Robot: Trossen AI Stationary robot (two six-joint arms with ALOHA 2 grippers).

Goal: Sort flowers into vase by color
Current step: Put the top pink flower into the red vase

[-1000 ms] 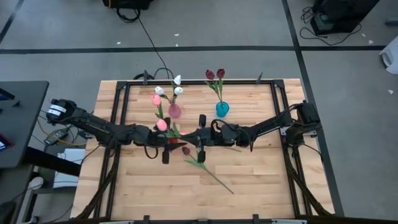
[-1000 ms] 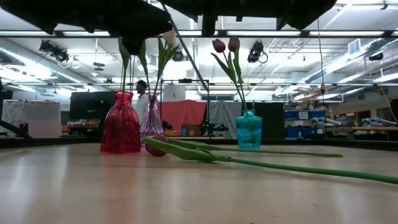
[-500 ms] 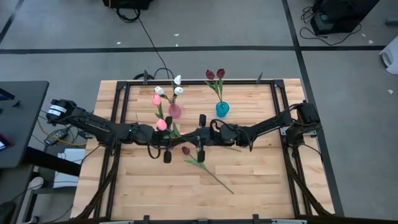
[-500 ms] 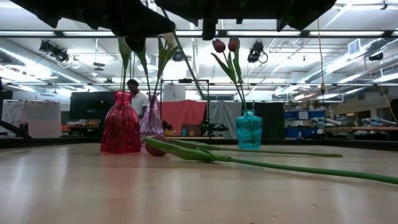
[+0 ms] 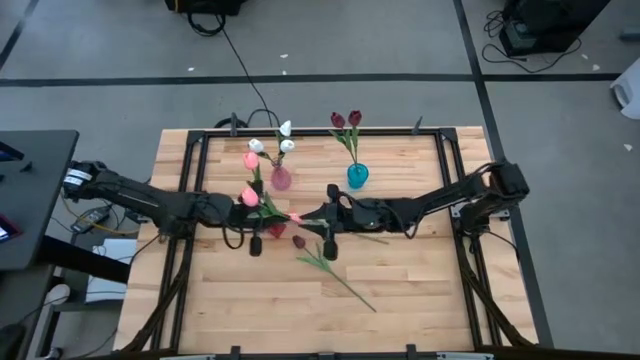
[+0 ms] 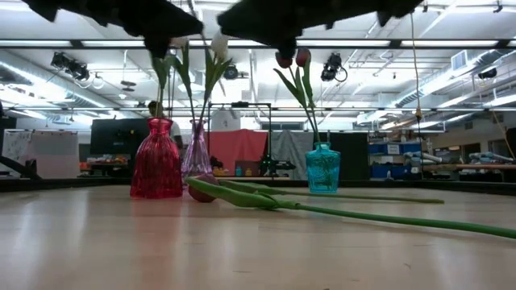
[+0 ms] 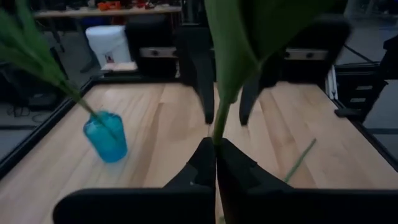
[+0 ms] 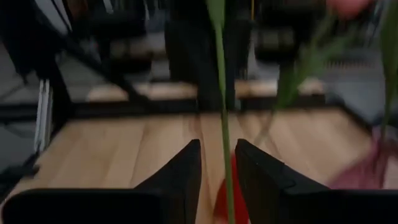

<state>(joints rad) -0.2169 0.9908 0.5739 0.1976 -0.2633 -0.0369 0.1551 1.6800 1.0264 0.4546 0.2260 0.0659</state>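
Observation:
My left gripper (image 7: 216,149) is shut on the green stem of a pink tulip (image 5: 250,196), held above the table's middle. My right gripper (image 8: 217,155) faces it from the right, open, with its fingers on either side of the same stem (image 8: 222,124); I cannot tell whether they touch it. A purple vase (image 5: 281,178) holds white tulips. The teal vase (image 5: 357,176) holds two maroon tulips. Below the grippers stands a red vase (image 6: 157,161). One maroon tulip (image 5: 298,241) lies flat on the table. My left gripper pinches the pink tulip's stem (image 7: 217,127) between its two fingertips, just below a broad leaf (image 7: 233,56). The fingers come level from the table's left and lie across the stem. The flower is lifted clear of the table, its head above and to the left of the fingers.
The lying tulip's stem (image 5: 345,288) runs toward the near right of the wooden table (image 5: 420,290). A black frame (image 5: 445,180) borders the table. A person (image 6: 153,109) stands in the room beyond the far edge.
My left gripper has drawn a little toward the table's left edge, and the pink tulip's head has gone with it. My right gripper has shifted slightly toward the right edge. In the low view my right gripper sits lower than before.

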